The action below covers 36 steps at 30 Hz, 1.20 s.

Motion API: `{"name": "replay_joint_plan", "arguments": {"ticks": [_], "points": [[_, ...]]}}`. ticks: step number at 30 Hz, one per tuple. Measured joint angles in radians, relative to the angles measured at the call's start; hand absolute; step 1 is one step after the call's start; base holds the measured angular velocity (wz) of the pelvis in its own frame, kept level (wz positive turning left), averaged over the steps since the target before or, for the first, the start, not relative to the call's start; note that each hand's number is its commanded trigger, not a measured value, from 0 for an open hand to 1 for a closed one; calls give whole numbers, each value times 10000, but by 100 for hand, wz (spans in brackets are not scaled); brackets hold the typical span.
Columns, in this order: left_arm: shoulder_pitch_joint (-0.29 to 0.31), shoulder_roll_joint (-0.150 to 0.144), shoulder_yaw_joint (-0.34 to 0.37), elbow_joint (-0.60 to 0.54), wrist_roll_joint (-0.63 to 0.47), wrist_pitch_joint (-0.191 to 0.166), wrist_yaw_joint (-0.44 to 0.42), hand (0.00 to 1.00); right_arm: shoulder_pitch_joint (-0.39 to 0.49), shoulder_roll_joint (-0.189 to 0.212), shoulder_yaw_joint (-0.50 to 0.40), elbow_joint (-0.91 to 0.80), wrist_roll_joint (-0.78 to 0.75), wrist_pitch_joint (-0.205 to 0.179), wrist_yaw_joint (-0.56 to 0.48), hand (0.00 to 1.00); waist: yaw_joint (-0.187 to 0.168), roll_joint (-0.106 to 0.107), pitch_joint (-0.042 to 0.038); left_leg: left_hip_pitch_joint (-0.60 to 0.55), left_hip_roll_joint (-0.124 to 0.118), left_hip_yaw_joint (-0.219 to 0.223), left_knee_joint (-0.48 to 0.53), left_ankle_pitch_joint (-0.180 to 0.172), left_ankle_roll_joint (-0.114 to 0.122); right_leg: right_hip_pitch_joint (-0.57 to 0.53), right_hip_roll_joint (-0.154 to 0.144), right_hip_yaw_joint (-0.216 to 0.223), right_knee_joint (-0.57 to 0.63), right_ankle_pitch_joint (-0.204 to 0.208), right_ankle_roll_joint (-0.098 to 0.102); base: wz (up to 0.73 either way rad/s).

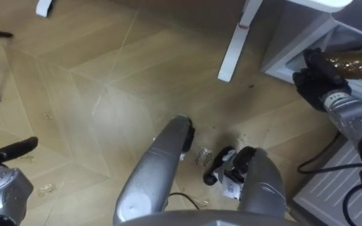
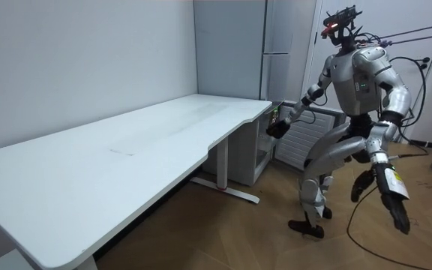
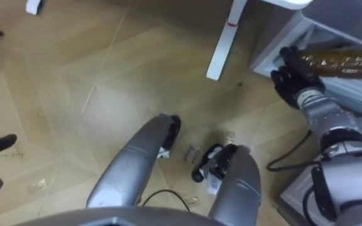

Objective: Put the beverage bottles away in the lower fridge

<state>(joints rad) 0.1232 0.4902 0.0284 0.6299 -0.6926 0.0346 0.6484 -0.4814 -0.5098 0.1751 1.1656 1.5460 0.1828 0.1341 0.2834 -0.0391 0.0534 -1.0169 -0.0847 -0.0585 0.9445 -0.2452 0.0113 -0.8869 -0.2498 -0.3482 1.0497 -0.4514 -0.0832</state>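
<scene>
Bottle (image 1: 354,63), brown, one item.

Left eye view: it lies level in my right hand (image 1: 316,80), fingers curled round its near end, at the mouth of the fridge (image 1: 285,50). Its far end runs past the picture's edge, so I cannot tell how deep it sits. My left hand (image 1: 14,149) is low at my left side, a finger straight, holding nothing. A white desk leg (image 1: 234,47) stands on the wood floor just beside the fridge.

Room view: I stand at the end of the desk (image 2: 163,127), knees bent, right arm stretched towards the low compartment at the room view's left, left arm hanging low at my side with the hand loose.

Right eye view: same layout, same grasp on the bottle, and a green tip shows at its far end.

Status, as a judgement: carry done, placing under way, release not yet done. Left to do: slide the bottle in, let go, draw the arm out. Other drinks: none in sight, so I cannot tell how many remain.
</scene>
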Motion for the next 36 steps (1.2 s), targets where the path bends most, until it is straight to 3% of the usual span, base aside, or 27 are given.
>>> {"name": "replay_joint_plan", "arguments": {"ticks": [3,4,5,7,9,13,17,21,27,36], "points": [[15,0,-1,2,-5,-31,1,0,-201,-154,-3,2,33,-53,-17,100,66,-5,4,-65,-7,-13,174,-159,15,15,-80,-109,114,-91,12,0],[16,-1,-1,1,-1,-57,1,0,-246,-168,-3,2,84,-63,-22,63,81,-5,4,-70,-5,-13,191,-170,28,15,-78,-110,117,-105,16,0],[16,-1,-7,-6,22,-132,1,0,-335,-205,-4,3,234,-78,-24,0,124,-7,6,-79,-4,-7,255,-194,70,14,-80,-96,159,-142,16,0],[19,0,-118,-5,205,-216,2,0,-455,-297,-3,3,307,-77,-36,0,173,-7,7,-80,-28,7,390,-296,98,12,-115,-32,319,-226,-17,6],[20,0,-300,-9,288,-298,2,0,-528,-352,-5,2,564,-97,-55,0,225,-9,10,-78,-151,-4,623,-471,106,16,-117,80,568,-439,97,11],[99,-1,-379,-22,285,-298,-2,0,-532,-354,13,6,582,-83,-108,0,200,-26,26,-86,-176,12,815,-622,97,14,-145,151,755,-598,129,2],[213,65,-381,-443,285,-360,40,0,-547,-383,12,-11,580,-11,-234,0,46,-161,106,-88,-342,31,840,-620,98,-55,-356,206,951,-735,185,8],[324,67,-372,-550,292,-422,232,0,-559,-458,10,-97,543,127,-345,0,-134,-201,120,-88,-333,38,864,-620,102,-45,-382,189,958,-748,209,1],[325,88,-315,-599,632,-704,523,0,-563,-538,5,-75,537,222,-369,0,-125,-204,115,-86,-327,35,915,-635,136,-29,-384,198,947,-682,216,0],[357,93,-317,-603,784,-704,652,0,-563,-572,-2,-78,502,222,-368,0,-119,-196,110,-52,-321,126,937,-642,203,-46,-391,305,965,-629,298,-1]]}}
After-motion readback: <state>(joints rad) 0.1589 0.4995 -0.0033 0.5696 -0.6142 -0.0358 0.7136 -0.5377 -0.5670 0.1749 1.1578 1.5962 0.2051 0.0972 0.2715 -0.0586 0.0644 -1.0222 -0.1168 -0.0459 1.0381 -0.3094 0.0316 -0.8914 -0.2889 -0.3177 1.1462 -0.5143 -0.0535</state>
